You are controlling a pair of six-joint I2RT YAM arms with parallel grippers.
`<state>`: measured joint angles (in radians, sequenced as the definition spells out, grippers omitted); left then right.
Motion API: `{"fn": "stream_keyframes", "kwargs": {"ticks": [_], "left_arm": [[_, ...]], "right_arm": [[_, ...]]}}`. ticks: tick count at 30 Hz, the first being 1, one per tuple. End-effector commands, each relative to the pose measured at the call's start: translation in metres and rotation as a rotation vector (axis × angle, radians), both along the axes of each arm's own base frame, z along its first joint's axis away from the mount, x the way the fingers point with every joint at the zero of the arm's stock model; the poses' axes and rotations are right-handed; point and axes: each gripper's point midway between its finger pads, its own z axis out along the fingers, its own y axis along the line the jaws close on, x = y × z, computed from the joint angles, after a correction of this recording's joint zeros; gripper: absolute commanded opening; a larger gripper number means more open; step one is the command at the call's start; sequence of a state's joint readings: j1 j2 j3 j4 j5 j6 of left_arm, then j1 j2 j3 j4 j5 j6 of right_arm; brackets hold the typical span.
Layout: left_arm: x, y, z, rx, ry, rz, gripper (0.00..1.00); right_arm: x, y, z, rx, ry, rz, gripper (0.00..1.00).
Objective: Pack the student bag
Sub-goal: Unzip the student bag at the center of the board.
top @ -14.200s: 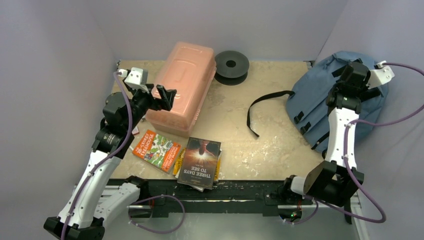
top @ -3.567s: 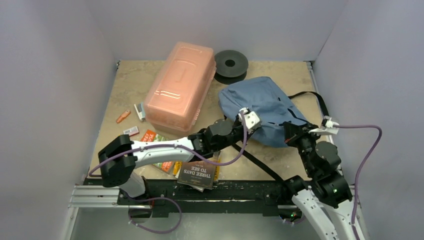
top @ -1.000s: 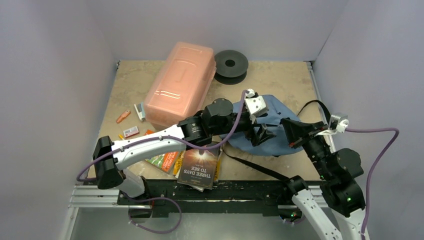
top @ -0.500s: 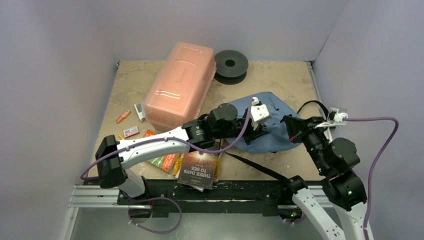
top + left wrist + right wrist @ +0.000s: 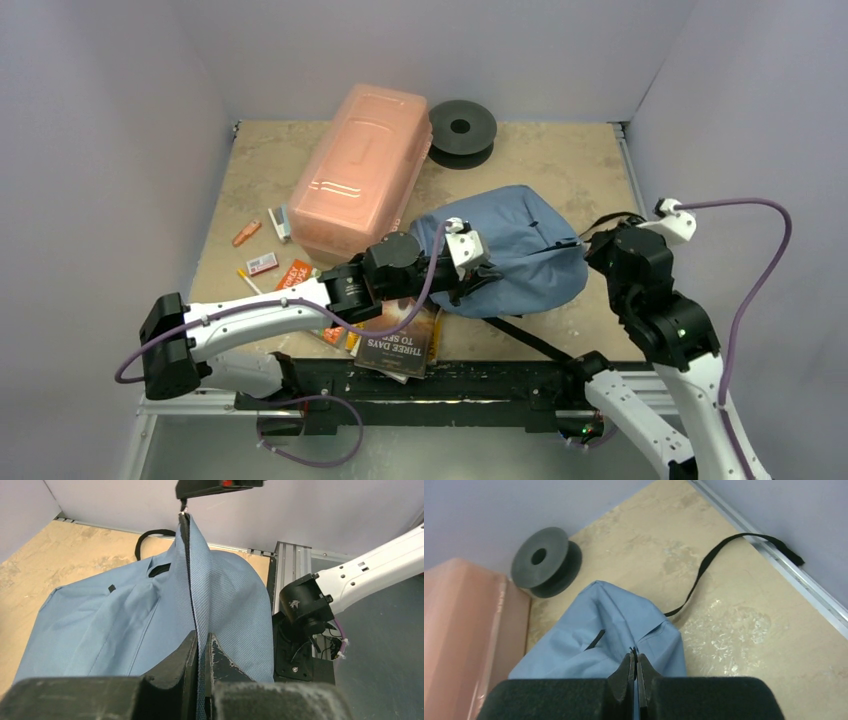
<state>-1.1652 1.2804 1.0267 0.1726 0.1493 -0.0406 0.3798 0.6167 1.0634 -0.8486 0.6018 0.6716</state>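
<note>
Your left gripper [image 5: 202,649] pinches the zipper seam of the student bag [image 5: 520,245]; your right gripper [image 5: 635,666] is clamped on the seam's far end. The bag stretches between them, long axis running gripper to gripper, black strap [image 5: 719,565] trailing beyond the right one.

Beige marbled table [image 5: 530,160], pink box [image 5: 360,170] back left, black spool [image 5: 462,128] just beside it, student bag [image 5: 525,245] slumped centre-right, books [image 5: 400,342] at near edge, small bits [image 5: 246,233] far left.
</note>
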Motion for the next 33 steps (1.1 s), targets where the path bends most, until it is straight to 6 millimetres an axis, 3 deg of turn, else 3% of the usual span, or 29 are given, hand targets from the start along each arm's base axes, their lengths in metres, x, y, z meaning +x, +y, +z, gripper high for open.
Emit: {"fn": "stream_keyframes", "kwargs": {"ticks": [1,4,8,11,13,14,15,16,17,19,21,24,25,27,30,33], "left_arm": [[-0.01,0.0,0.026,-0.12,-0.028,-0.058,0.0],[-0.016,-0.007,0.021,-0.13,-0.017,-0.104,0.0],[-0.019,-0.012,0.013,-0.119,-0.009,-0.133,0.0],[-0.019,-0.015,0.008,-0.104,-0.014,-0.145,0.0],[-0.018,-0.018,0.005,-0.097,-0.021,-0.145,0.0],[-0.017,-0.019,0.004,-0.092,-0.022,-0.143,0.0],[-0.015,-0.021,0.001,-0.089,-0.021,-0.135,0.0],[-0.013,-0.023,-0.002,-0.086,-0.02,-0.131,0.0],[-0.012,-0.025,-0.004,-0.081,-0.016,-0.13,0.0],[-0.01,-0.028,-0.008,-0.071,0.0,-0.127,0.0],[-0.007,-0.029,-0.012,-0.066,0.011,-0.109,0.0],[-0.006,-0.032,-0.02,-0.054,0.006,-0.112,0.0],[-0.006,-0.033,-0.022,-0.056,0.009,-0.111,0.0],[-0.005,-0.035,-0.021,-0.07,0.018,-0.111,0.0],[-0.007,-0.038,-0.021,-0.076,0.037,-0.121,0.0],[-0.009,-0.04,-0.023,-0.07,0.044,-0.129,0.0]], "right_arm": [[0.012,-0.042,0.001,-0.107,0.008,-0.285,0.0],[0.036,-0.05,-0.022,-0.114,0.061,-0.328,0.0],[0.073,-0.085,-0.076,-0.031,0.168,-0.352,0.0],[0.088,-0.085,-0.094,-0.073,0.266,-0.282,0.0],[0.081,-0.082,-0.087,-0.106,0.314,-0.243,0.0],[0.08,-0.073,-0.079,-0.104,0.302,-0.176,0.06],[0.076,-0.066,-0.07,-0.105,0.291,-0.124,0.23],[0.069,-0.057,-0.059,-0.093,0.279,-0.078,0.3],[0.064,-0.047,-0.048,-0.078,0.255,-0.03,0.44],[0.054,-0.021,-0.036,-0.033,0.243,0.079,0.58],[0.039,0.007,-0.035,0.024,0.287,0.175,0.65],[0.019,0.047,-0.041,0.093,0.266,0.366,0.66],[0.011,0.051,-0.046,0.097,0.277,0.389,0.66],[-0.003,0.058,-0.056,0.1,0.324,0.437,0.75],[-0.024,0.066,-0.066,0.084,0.396,0.541,0.77],[-0.03,0.069,-0.054,0.117,0.35,0.531,0.8]]}}
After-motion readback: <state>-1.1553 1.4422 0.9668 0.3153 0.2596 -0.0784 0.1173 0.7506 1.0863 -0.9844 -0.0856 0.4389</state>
